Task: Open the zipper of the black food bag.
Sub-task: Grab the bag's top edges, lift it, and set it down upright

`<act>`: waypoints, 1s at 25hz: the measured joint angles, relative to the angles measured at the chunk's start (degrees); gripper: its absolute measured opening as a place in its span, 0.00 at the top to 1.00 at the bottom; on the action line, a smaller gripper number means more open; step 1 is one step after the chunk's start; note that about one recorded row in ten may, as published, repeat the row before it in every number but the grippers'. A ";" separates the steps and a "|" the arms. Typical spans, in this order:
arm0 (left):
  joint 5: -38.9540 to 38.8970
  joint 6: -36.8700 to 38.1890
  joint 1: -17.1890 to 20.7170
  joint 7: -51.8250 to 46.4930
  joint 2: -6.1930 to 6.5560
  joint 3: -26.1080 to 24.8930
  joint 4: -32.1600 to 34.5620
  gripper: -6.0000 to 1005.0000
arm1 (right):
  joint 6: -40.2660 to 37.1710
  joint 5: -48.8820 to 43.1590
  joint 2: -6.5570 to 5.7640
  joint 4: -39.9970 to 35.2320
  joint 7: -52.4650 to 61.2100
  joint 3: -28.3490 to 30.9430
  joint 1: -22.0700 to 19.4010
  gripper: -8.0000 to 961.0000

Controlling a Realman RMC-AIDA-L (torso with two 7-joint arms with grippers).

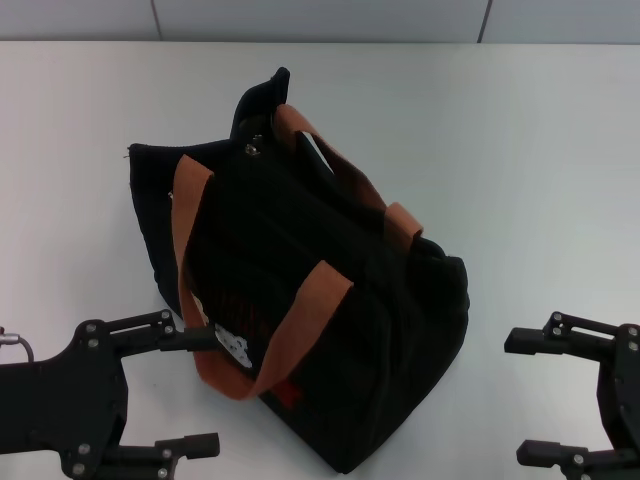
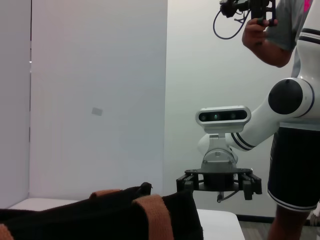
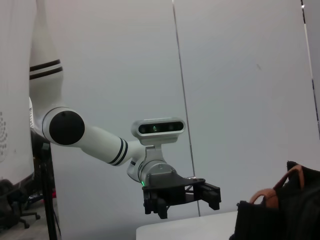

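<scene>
Nearest the robot, the left end effector [image 1: 190, 392] sits low beside the black food bag [image 1: 300, 300], fingers spread wide and holding nothing; its upper finger reaches to the bag's near side, right by the bear patch [image 1: 232, 345], though whether it touches the fabric cannot be told. The right end effector [image 1: 545, 398] is on the bag's other side, well apart from it, likewise released and empty.

The bag rests tilted on the white tabletop [image 1: 520, 150], its rust-orange handles [image 1: 300, 320] draped across the top panel. The zipper [image 1: 255, 146] shows only as a small silver pull at the bag's far end, next to the upstanding black flap; the zip line itself is lost among black folds.

The risks are plain enough. The pull is tiny and far beyond both end effectors, so a reach across the bag could snag a handle or press the soft top down and bury the tab. Nothing pins the bag: a tug on the pull with no counter-hold would probably drag or tip the whole tote instead of running the slider. A slightly misplaced pinch would likely close on fabric or the handle's root rather than metal.
</scene>
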 joint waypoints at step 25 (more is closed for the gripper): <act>0.20 -4.05 -0.23 8.58 -0.90 -18.77 -6.89 0.20 | 2.19 0.03 -0.02 1.46 -0.13 -0.03 0.44 0.13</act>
